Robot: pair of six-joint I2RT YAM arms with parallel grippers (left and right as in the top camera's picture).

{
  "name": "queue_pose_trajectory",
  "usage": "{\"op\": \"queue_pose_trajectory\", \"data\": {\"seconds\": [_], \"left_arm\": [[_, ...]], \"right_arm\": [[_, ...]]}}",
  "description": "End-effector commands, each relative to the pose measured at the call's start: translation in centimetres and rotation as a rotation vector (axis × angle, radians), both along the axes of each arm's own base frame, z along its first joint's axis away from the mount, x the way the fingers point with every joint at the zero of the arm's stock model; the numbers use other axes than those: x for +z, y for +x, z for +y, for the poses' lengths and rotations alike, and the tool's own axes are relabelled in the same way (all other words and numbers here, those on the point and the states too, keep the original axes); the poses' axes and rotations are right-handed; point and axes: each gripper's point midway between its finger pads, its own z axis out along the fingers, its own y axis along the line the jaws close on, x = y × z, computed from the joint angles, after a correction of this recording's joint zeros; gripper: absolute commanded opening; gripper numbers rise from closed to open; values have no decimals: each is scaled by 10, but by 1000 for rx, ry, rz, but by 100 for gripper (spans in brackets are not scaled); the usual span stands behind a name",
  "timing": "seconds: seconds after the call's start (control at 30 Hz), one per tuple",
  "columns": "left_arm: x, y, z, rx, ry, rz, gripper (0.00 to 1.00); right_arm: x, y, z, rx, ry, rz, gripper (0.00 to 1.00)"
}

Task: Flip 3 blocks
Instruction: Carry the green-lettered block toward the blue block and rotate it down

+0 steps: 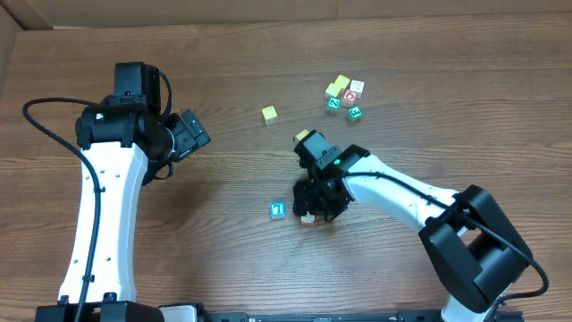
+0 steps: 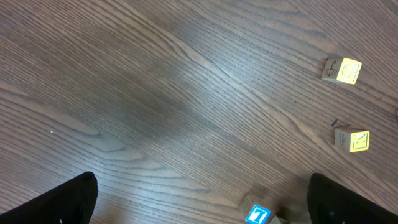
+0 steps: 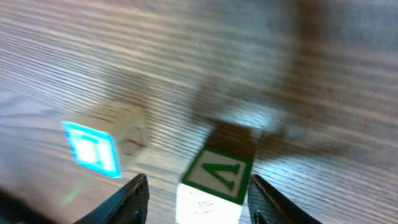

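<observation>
A cream-white block [image 3: 210,200] with a green-framed letter on a side face stands on the table between the fingers of my right gripper [image 3: 198,183]. The jaws are open, and a gap shows between the left finger [image 3: 132,200] and the block. The blue block [image 3: 93,149] with a white mark sits just left of it. From overhead, the right gripper [image 1: 315,204] hangs over the cream block [image 1: 307,217], with the blue block [image 1: 277,209] beside it. A pale yellow block [image 1: 269,114] lies further back. My left gripper [image 1: 193,134] is open and holds nothing, far to the left.
A cluster of several cubes [image 1: 344,97] with green, red and yellow faces sits at the back right. Another yellow cube [image 1: 305,136] lies beside the right arm. The left wrist view shows two yellow-faced cubes [image 2: 342,70] [image 2: 352,140] and the blue block [image 2: 258,215].
</observation>
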Motion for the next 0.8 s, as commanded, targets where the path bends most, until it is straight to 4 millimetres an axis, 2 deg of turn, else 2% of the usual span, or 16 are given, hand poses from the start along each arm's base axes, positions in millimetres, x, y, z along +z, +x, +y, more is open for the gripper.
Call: {"op": "queue_pose_trajectory", "data": {"seconds": [0.0, 0.13, 0.27, 0.33, 0.43, 0.5, 0.77], "left_arm": [[0, 2, 1, -1, 4, 0, 100], [0, 2, 1, -1, 3, 0, 100], [0, 2, 1, -1, 3, 0, 100], [0, 2, 1, -1, 4, 0, 100], [0, 2, 1, -1, 4, 0, 100], [0, 2, 1, -1, 3, 0, 100], [0, 2, 1, -1, 3, 0, 99]], "right_arm": [[26, 16, 16, -15, 94, -7, 56], [34, 24, 11, -28, 83, -8, 56], [33, 31, -15, -86, 16, 17, 54], [31, 29, -28, -114, -12, 54, 45], [29, 20, -44, -133, -56, 111, 21], [27, 14, -51, -136, -89, 134, 10], [5, -8, -45, -101, -121, 141, 7]]}}
